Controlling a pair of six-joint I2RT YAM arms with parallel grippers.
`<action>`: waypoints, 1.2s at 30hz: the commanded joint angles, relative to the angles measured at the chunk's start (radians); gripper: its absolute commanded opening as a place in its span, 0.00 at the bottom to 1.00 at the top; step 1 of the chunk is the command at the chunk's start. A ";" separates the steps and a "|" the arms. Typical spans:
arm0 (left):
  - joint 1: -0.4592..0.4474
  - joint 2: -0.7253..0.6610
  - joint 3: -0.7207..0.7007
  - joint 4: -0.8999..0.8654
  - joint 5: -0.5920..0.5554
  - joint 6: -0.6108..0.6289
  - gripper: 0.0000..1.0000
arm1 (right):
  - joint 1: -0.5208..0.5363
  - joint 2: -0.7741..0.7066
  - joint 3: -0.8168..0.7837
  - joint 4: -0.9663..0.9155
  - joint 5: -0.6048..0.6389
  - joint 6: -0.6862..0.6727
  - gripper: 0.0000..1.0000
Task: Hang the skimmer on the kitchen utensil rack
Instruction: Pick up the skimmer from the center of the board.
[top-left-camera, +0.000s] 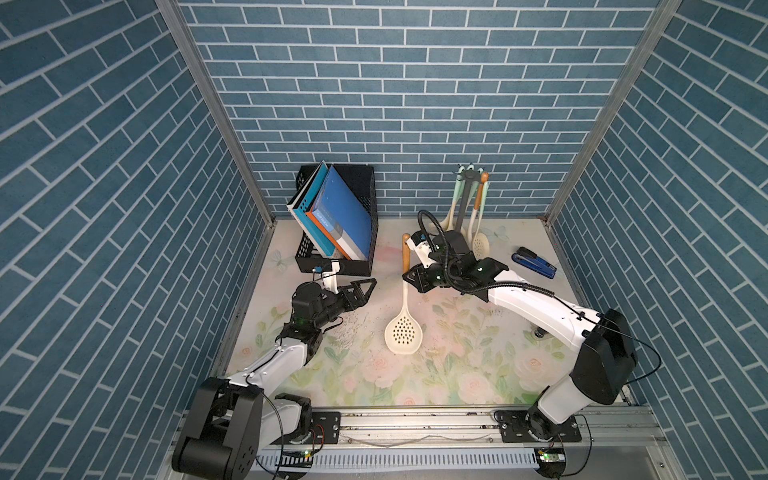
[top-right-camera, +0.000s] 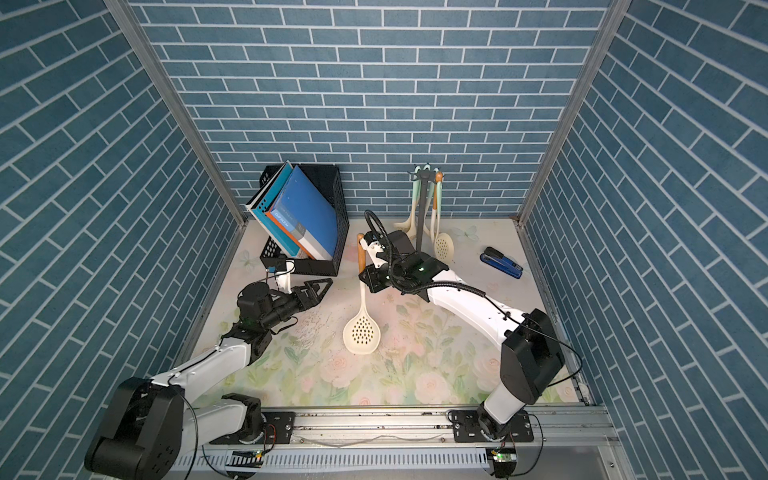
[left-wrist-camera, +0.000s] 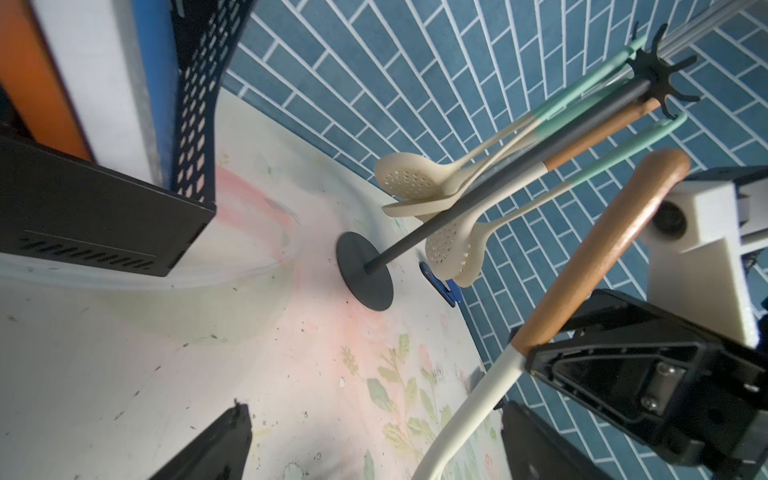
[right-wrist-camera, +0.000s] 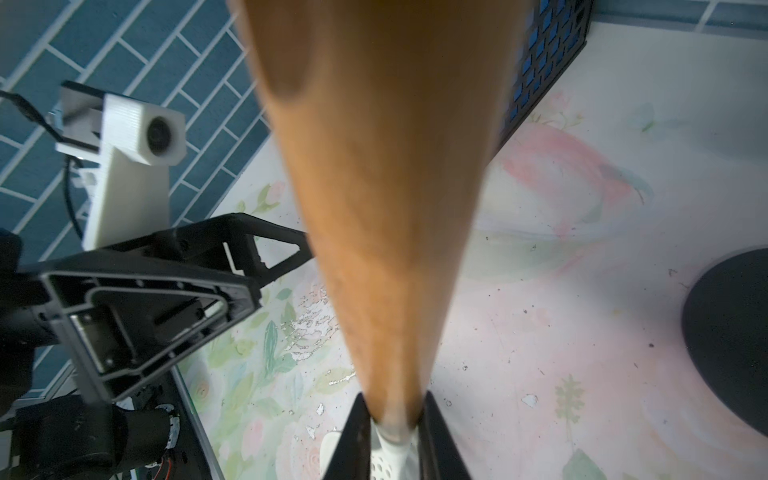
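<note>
Right wrist view: the right gripper (right-wrist-camera: 392, 415) has its fingers (right-wrist-camera: 356, 440) pinching the skimmer (right-wrist-camera: 374, 208) at the foot of its wooden grip (head hanging below). In a top view, the kitchen utensil rack (top-left-camera: 464, 208) stands just behind it. The left gripper (top-left-camera: 365, 291) has its fingers spread and empty.

The skimmer (top-left-camera: 403, 334) was seen in cream with a brown wooden handle, the rack (left-wrist-camera: 374, 291) in dark grey. The worktop (top-left-camera: 457, 374) was printed with pastel roses, and the walls (top-left-camera: 415, 104) were patterned in blue brick.

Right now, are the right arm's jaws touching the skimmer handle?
Touching. The right wrist view shows the right gripper with both jaws pressed against the skimmer handle.
</note>
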 joint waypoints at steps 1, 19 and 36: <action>-0.035 0.028 0.044 0.058 0.078 0.053 1.00 | -0.016 -0.077 -0.007 0.067 0.001 0.055 0.00; -0.227 0.086 0.093 0.091 0.097 0.127 0.88 | -0.082 -0.175 -0.018 0.097 -0.025 0.104 0.00; -0.241 0.127 0.072 0.087 0.108 0.176 0.37 | -0.115 -0.221 -0.015 0.142 -0.086 0.172 0.00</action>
